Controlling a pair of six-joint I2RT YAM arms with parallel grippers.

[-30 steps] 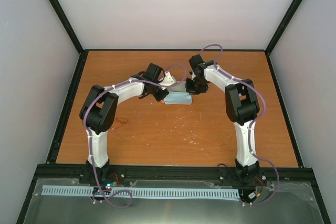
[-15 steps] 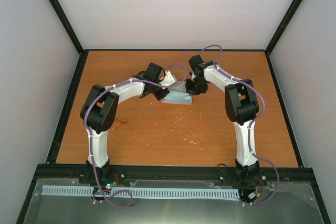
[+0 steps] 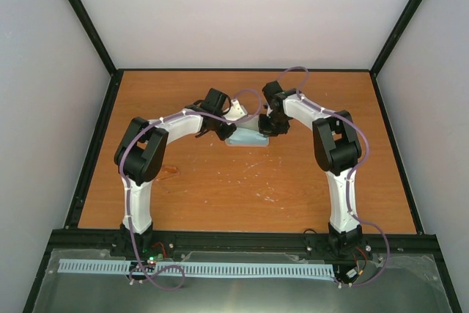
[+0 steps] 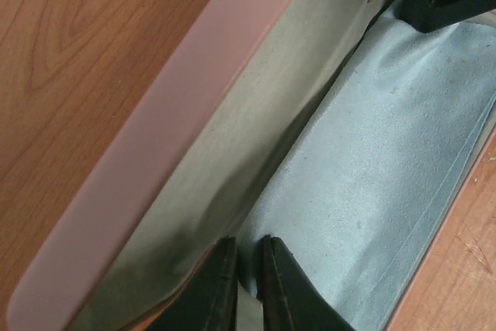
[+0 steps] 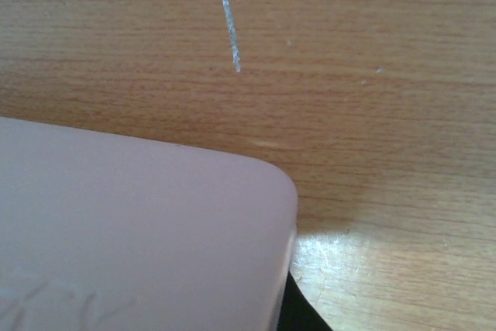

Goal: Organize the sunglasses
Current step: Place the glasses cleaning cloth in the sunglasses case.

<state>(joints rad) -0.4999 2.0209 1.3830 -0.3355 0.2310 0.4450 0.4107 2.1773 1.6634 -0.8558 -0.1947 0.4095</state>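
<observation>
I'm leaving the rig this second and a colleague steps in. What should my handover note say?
Left gripper: jaws nearly together at the light blue cloth's edge; whether it pinches it is unclear.
Right gripper: shut, at the pink case's other end; what it grips is hidden.
Pink case lies open on the table, cloth spread over its inside.
Sunglasses: on the table, left of the case.
Done: cloth in case. Left: put sunglasses inside, close the case.
</observation>
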